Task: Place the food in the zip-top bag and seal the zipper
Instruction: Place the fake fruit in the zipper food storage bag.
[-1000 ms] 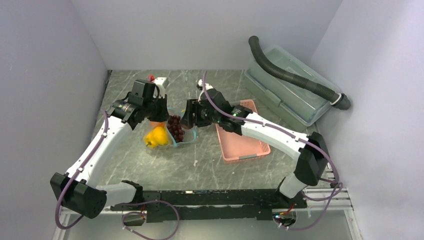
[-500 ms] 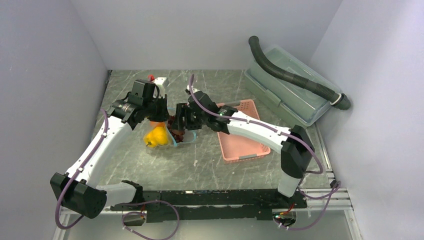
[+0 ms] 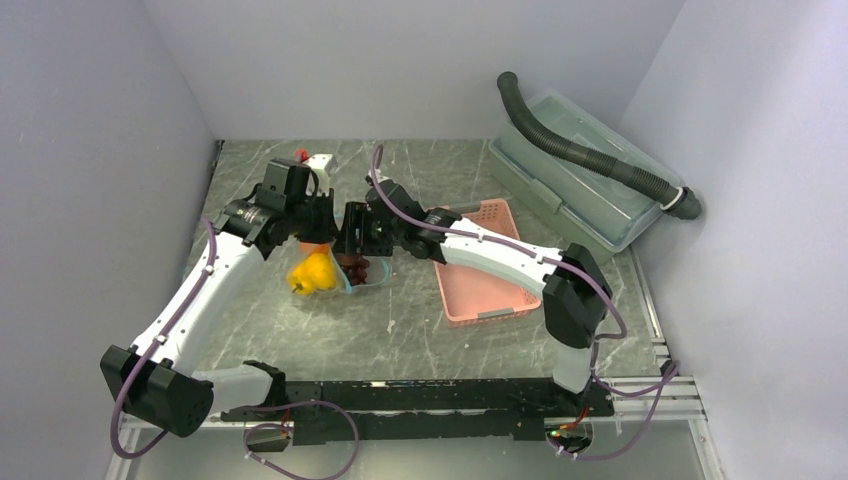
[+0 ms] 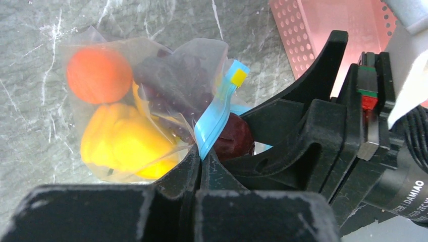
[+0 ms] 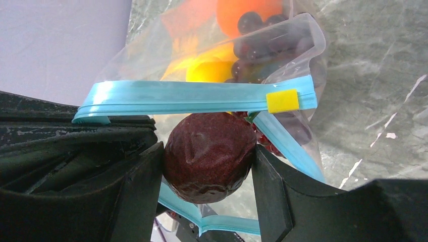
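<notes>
The clear zip-top bag lies on the table with its mouth held up and open. Inside it are an orange, a yellow bell pepper and dark purple grapes. My left gripper is shut on one lip of the blue zipper, near the end away from its yellow slider tab. My right gripper is shut on a dark reddish-brown round fruit. It holds the fruit in the bag's mouth, between the upper zipper lip and the lower one.
A pink slotted basket sits just right of the bag, under the right arm. At the back right, a large clear lidded box has a dark corrugated hose lying over it. Walls close in on the left, back and right.
My right arm has moved left with the round fruit, from the right side of the bag's open mouth to further in over the bag. The left gripper has kept still, holding the zipper lip.
</notes>
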Controlling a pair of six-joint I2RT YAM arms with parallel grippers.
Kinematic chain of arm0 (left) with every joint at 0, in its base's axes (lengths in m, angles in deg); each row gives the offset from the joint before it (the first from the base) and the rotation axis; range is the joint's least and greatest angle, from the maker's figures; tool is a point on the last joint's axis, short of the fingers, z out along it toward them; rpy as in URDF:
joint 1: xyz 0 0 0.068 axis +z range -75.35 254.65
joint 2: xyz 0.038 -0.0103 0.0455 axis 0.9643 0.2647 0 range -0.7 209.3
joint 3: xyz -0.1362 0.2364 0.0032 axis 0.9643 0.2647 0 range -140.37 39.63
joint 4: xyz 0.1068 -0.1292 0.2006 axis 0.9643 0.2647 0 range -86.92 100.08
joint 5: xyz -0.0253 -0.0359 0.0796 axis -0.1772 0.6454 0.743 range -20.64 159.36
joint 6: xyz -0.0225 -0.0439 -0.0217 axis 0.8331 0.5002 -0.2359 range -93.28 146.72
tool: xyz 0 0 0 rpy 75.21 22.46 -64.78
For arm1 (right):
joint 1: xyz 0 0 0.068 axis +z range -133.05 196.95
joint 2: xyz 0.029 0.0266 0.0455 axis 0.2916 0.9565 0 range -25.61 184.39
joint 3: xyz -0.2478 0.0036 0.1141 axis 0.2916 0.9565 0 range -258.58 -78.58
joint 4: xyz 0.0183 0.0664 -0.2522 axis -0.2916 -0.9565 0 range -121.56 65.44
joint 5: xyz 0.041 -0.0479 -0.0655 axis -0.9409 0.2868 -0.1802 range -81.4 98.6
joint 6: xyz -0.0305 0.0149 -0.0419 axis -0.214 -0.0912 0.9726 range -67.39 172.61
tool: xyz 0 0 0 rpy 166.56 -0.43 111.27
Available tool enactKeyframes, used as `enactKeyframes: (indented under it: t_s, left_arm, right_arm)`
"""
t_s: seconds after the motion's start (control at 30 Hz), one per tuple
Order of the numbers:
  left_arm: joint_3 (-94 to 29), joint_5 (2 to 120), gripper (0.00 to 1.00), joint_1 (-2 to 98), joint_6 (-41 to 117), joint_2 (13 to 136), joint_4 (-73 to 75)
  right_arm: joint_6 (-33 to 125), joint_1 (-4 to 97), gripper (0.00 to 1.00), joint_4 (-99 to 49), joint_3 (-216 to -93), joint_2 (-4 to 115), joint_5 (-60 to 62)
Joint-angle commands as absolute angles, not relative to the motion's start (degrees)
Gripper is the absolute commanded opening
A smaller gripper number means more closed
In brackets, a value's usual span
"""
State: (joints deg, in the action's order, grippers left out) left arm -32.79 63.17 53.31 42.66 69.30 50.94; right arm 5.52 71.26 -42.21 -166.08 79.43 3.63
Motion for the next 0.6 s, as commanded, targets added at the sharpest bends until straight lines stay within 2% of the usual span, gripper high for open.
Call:
enactKeyframes:
  t_s: [0.0, 0.33, 0.57]
  left_arm:
    - [-33.0, 62.4, 0.00, 53.1, 42.3, 67.9, 49.9]
    - [-33.0, 62.4, 0.00, 53.1, 42.3, 68.0, 49.8]
    - [-33.0, 62.4, 0.00, 53.1, 42.3, 68.0, 49.8]
  right_arm:
    - [1.9, 71.4, 0.43, -38.5, -169.7, 80.6, 4.2]
    - [-2.1, 71.4, 0.48, -36.3, -170.5, 83.6, 4.2]
    - [-3.4, 71.4, 0.66, -35.5, -170.4, 84.2, 4.7]
